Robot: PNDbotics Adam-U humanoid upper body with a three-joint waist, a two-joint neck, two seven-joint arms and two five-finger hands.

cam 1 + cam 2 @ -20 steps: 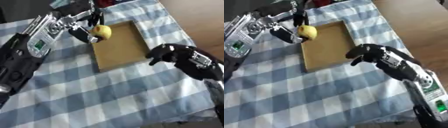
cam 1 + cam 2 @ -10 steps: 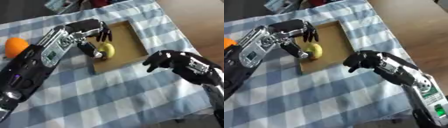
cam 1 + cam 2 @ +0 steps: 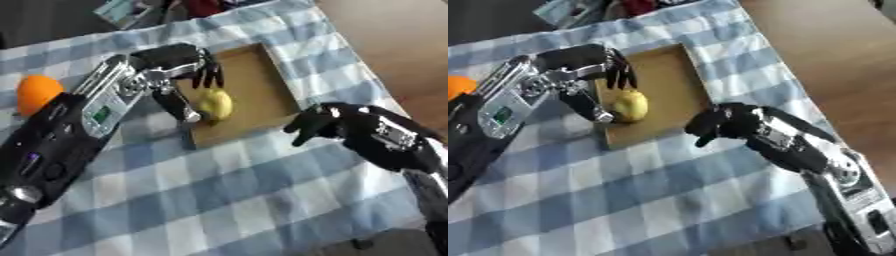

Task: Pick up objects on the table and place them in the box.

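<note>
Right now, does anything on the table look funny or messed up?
Nothing looks spilled or broken. The yellow fruit lies in the box by the left hand. The orange sits on the checked cloth outside the box. The right hand is beside the box.

I count one shallow brown box (image 3: 262,85) on the one blue-and-white checked cloth (image 3: 227,200); one yellow fruit (image 3: 214,104) lies in that box; one orange fruit (image 3: 37,93) sits out on the cloth at my left; that makes two fruits in all; two hands of mine show, my left hand (image 3: 179,65) over the box and my right hand (image 3: 319,125) beside it.
</note>
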